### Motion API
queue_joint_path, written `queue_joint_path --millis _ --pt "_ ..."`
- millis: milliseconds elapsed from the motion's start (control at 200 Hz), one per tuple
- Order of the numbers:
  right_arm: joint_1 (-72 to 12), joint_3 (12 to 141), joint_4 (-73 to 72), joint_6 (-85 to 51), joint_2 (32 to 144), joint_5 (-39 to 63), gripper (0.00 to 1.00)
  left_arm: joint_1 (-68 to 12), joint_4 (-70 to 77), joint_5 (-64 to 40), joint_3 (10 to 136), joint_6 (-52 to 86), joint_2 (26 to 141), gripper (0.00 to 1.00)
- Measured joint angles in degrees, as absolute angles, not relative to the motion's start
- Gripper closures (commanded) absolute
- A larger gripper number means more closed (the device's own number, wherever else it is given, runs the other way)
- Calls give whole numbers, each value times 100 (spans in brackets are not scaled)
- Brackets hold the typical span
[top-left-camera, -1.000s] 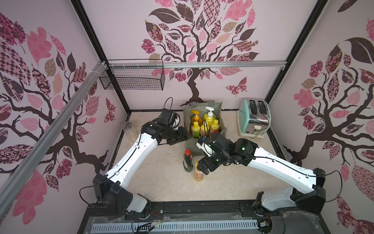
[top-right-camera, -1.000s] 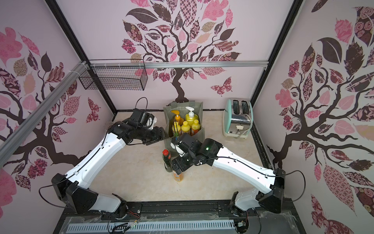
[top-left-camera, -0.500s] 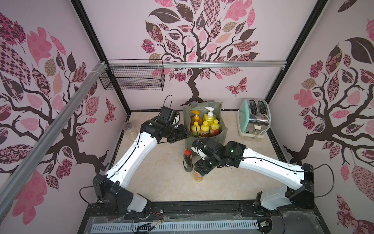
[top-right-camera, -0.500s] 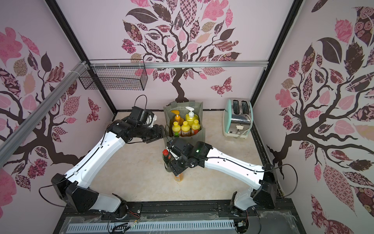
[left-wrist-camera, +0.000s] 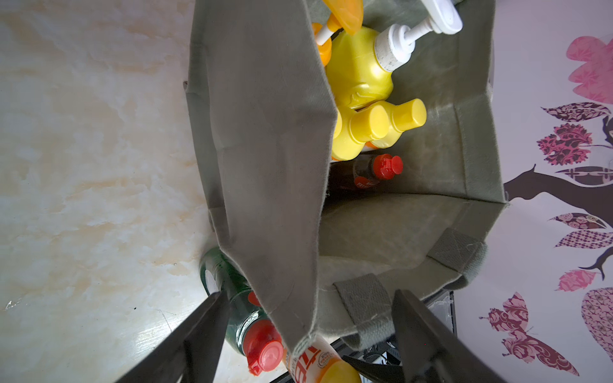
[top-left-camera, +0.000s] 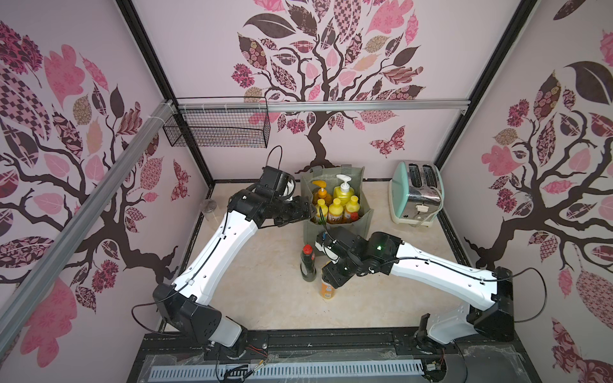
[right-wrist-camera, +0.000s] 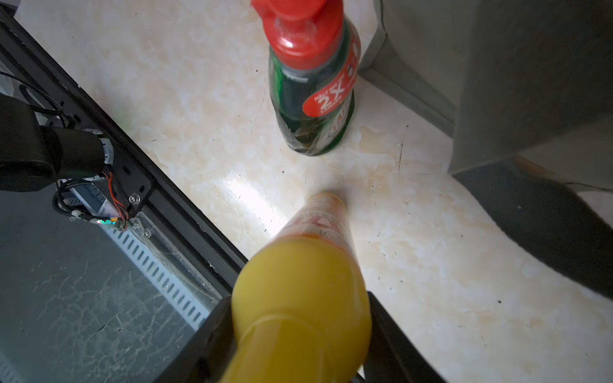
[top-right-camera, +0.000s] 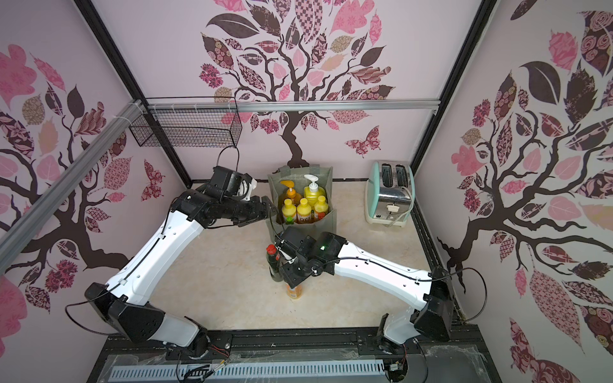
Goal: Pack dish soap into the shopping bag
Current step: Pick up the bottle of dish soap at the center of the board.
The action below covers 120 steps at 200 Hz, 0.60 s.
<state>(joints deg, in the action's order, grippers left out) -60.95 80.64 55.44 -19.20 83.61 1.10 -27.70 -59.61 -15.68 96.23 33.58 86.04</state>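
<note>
The grey-green shopping bag [top-left-camera: 312, 232] [top-right-camera: 306, 228] stands open at the back of the table. In it are an orange pump bottle [top-left-camera: 321, 191], a yellow pump bottle [top-left-camera: 343, 190], three small yellow-capped bottles [left-wrist-camera: 371, 126] and a red-capped bottle [left-wrist-camera: 381, 167]. My left gripper [top-left-camera: 308, 211] [left-wrist-camera: 308, 318] is open, its fingers on either side of the bag's near corner and strap. In front of the bag stand a dark red-capped bottle [top-left-camera: 307, 265] [right-wrist-camera: 311, 99] and a small orange bottle [top-left-camera: 326, 291] [top-right-camera: 294, 292]. My right gripper [top-left-camera: 331, 277] [right-wrist-camera: 298, 308] is shut on its yellow cap.
A mint and chrome toaster [top-left-camera: 416, 195] stands right of the bag. A clear jar [top-left-camera: 209, 209] sits in the back left corner. A black wire basket [top-left-camera: 215, 130] hangs on the back wall. The black rail [right-wrist-camera: 185, 212] edges the table close to the orange bottle.
My right gripper has come down over the small orange bottle and closed on its cap. My left gripper stays at the bag's rim and has opened a little.
</note>
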Motion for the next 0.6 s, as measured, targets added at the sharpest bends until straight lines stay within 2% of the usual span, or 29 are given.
queue_joint_path --millis 140,260,600 --pt "-6095 8722 6095 -2060 8324 113 64 -2862 -6001 -1396 9452 3188 8659 17" --pt "-6095 9533 6479 -2167 8191 93 69 -3111 -6145 -1133 9203 2989 8696 17" --pt "-6095 13260 8031 -2408 8591 -338 83 -3555 -6169 -617 8912 2692 8685 17"
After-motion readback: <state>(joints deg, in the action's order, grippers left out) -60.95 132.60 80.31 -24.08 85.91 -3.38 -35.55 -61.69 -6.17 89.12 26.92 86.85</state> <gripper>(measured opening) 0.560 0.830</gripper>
